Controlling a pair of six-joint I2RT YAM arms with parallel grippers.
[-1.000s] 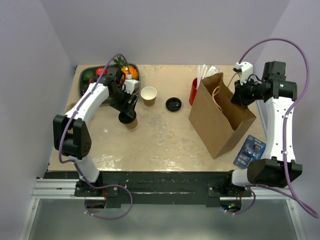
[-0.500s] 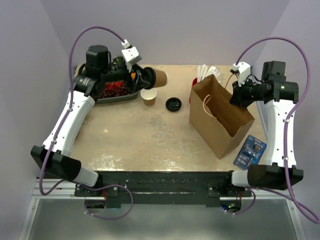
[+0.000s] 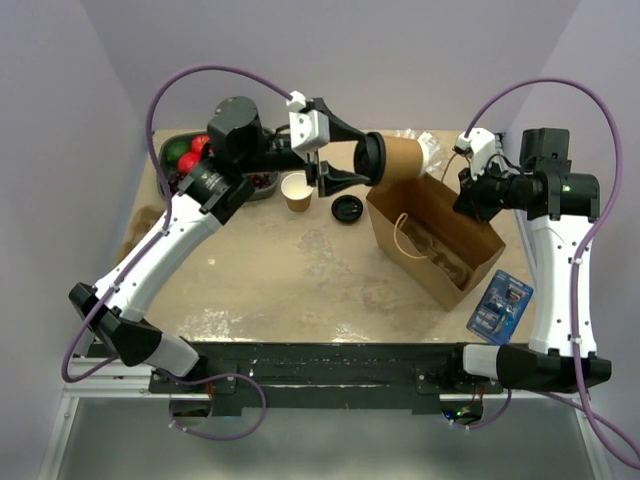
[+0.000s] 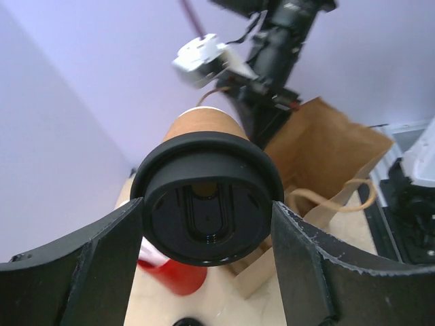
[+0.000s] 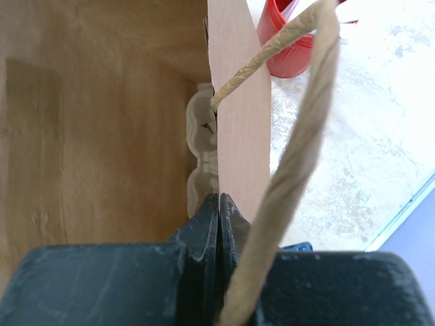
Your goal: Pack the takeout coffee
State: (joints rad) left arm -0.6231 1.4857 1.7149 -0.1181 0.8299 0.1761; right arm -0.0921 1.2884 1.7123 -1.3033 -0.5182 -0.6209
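Sideways, the black-lidded tan paper cup point(image 3: 400, 157) clasped by the left gripper point(image 3: 360, 158) points base-first toward the brown paper bag point(image 3: 440, 245), its rim pinched in the right gripper point(image 3: 463, 204).

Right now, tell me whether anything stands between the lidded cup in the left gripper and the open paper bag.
Nothing visible blocks it. The left gripper holds the takeout coffee sideways at the paper bag's far rim. The right gripper pinches the rim on the other side, and the mouth gapes open. A molded cup carrier lies inside.
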